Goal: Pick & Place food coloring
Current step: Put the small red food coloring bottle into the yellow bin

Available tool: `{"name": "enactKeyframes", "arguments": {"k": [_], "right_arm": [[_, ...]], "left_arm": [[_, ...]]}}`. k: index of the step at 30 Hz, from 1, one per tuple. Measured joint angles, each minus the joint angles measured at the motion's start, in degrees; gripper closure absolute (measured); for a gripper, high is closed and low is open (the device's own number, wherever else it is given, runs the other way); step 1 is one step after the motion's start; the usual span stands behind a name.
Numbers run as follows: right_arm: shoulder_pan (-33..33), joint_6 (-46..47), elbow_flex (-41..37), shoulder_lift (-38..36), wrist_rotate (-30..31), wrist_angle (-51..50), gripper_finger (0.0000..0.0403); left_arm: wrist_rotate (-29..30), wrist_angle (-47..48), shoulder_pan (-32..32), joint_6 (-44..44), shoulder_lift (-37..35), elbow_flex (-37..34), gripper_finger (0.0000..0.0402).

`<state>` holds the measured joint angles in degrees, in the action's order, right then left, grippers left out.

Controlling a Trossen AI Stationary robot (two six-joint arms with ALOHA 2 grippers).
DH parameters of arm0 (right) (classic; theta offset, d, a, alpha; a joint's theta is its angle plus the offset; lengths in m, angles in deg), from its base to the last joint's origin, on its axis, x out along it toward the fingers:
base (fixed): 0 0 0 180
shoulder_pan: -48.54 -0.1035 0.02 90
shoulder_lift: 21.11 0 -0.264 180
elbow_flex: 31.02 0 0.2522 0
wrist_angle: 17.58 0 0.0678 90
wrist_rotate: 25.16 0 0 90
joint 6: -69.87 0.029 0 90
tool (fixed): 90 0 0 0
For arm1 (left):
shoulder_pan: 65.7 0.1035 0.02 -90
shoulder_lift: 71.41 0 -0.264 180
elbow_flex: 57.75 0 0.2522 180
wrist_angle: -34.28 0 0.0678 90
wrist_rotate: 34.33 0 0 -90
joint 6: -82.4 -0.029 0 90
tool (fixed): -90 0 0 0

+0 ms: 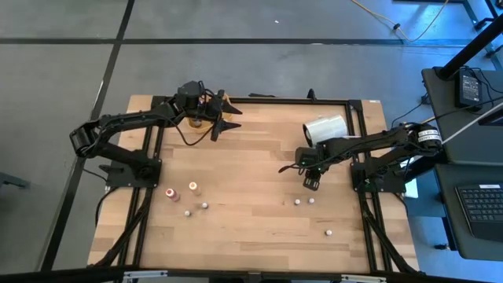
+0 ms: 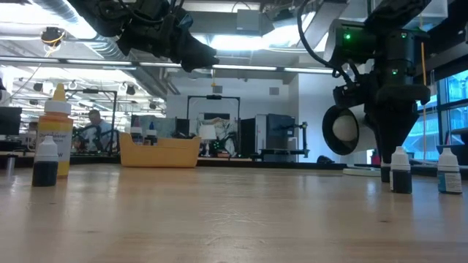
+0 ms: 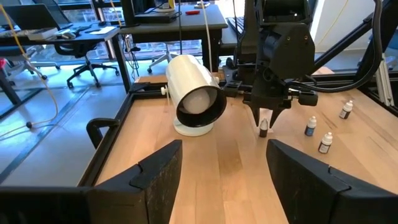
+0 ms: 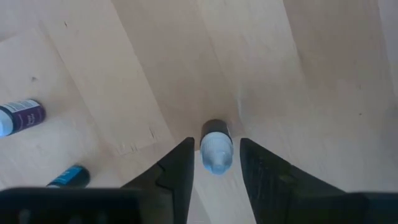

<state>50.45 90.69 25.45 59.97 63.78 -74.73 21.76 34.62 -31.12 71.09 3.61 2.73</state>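
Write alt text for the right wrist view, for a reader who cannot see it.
Looking straight down at the wooden table, the right gripper has its two dark fingers on either side of a small upright bottle with a pale cap, not visibly pinching it. Two more small bottles stand off to one side, one purple-labelled and one blue-labelled.

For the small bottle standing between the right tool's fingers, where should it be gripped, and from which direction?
Grip the dark-bodied bottle across its body just below the pale cap, coming straight down from above. It stands upright on the table, and the right tool already straddles it with fingers open on either side.
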Motion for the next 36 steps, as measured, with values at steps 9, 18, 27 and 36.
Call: {"name": "enactKeyframes", "arguments": {"k": [9,18,27,36], "right_arm": [[0.0,0.0,0.0,0.0,0.0,0.2,0.0311],[0.0,-0.1,0.0,-0.1,0.0,0.3,0.0338],[0.0,-0.1,0.0,-0.1,0.0,0.3,0.0347],[0.2,-4.7,3.7,0.0,0.0,0.2,0.0348]], "left_arm": [[0.0,0.0,0.0,0.0,0.0,0.0,0.0171],[0.0,0.0,0.0,0.0,0.0,0.0,0.0175],[0.0,0.0,0.0,0.1,0.0,0.0,0.0172],[0.0,0.0,0.0,0.1,0.0,0.0,0.0173]]}}
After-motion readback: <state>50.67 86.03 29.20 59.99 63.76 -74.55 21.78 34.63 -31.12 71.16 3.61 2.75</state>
